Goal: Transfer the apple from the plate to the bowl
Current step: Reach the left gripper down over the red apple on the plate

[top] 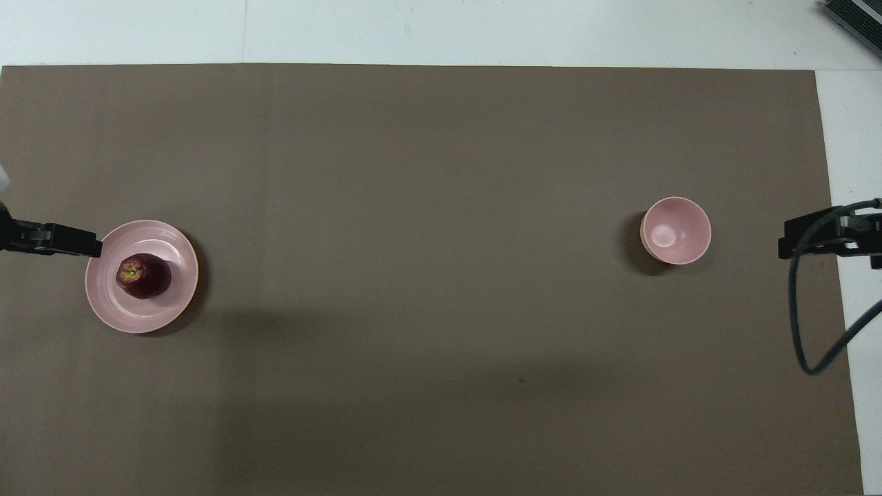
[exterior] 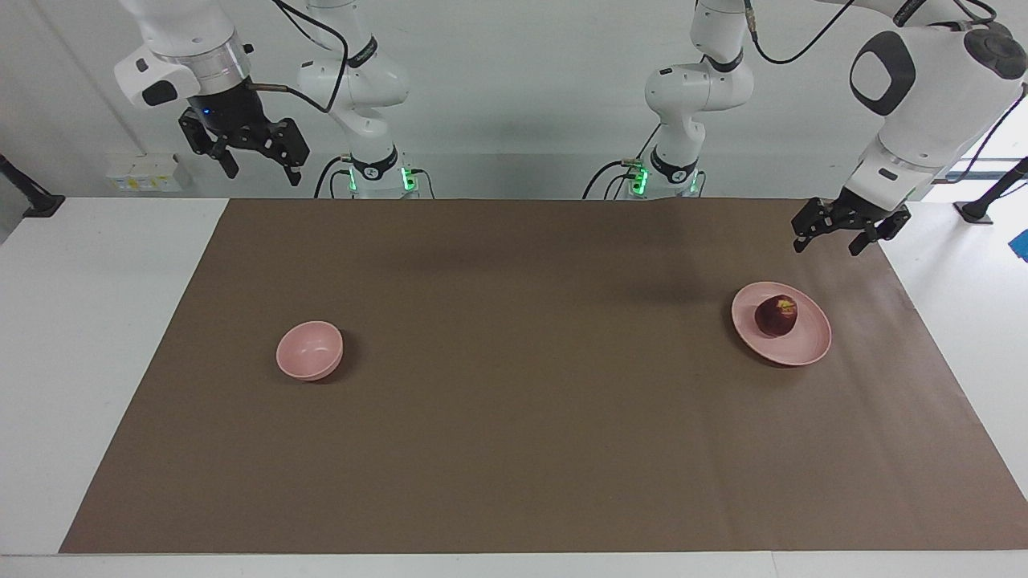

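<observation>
The dark red apple [exterior: 776,315] sits on the wide pink plate [exterior: 811,349] toward the left arm's end of the brown mat; both show in the overhead view, the apple [top: 143,275] on the plate [top: 172,310]. The small deep pink bowl [exterior: 309,350] stands empty toward the right arm's end and shows in the overhead view [top: 675,230]. My left gripper [exterior: 827,246] is open and empty, up in the air over the mat beside the plate's rim [top: 89,245]. My right gripper [exterior: 263,175] is open and empty and waits high over the mat's edge at its own end [top: 785,248].
The brown mat [exterior: 514,401] covers most of the white table [exterior: 80,321]. A black cable [top: 799,331] loops down from the right gripper.
</observation>
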Tool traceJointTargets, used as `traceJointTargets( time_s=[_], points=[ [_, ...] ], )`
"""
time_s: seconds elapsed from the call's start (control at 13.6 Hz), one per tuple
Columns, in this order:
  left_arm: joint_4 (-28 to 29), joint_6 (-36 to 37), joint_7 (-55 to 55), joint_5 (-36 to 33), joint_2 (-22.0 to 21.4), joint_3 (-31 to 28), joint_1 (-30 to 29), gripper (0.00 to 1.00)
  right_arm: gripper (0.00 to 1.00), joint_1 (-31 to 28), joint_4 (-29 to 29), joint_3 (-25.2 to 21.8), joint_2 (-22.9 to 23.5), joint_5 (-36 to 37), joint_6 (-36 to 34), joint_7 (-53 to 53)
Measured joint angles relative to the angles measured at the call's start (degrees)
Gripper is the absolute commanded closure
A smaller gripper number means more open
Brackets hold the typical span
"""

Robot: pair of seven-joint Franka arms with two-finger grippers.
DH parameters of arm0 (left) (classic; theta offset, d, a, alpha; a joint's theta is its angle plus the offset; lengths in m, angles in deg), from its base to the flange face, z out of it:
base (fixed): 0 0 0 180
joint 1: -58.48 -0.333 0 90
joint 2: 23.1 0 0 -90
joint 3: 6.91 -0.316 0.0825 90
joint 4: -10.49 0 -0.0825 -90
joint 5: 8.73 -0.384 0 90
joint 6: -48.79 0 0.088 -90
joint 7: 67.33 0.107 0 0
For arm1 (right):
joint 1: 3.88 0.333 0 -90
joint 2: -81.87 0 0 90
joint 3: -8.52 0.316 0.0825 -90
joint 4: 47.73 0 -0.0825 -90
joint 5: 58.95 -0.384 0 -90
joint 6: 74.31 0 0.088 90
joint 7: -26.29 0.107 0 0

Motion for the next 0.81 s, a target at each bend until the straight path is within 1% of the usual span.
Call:
traceJointTargets(
  time_s=[0.37,0.52,0.66,0.81],
  points=[
    [6.2,-7.8,1.5,0.0,1.0,-0.5,0.0,0.00,0.00,0.0,0.0,0.0,0.0,0.0,0.0,0.0],
    [7.5,-9.1,1.8,0.0,1.6,-0.6,0.0,0.00,0.00,0.0,0.0,0.0,0.0,0.0,0.0,0.0],
    [8.5,-10.7,2.6,-0.1,3.1,-0.7,0.0,0.00,0.00,0.0,0.0,0.0,0.0,0.0,0.0,0.0],
    [11.0,-15.7,4.0,-0.1,5.4,-1.4,0.0,0.00,0.00,0.0,0.0,0.0,0.0,0.0,0.0,0.0]
  ],
)
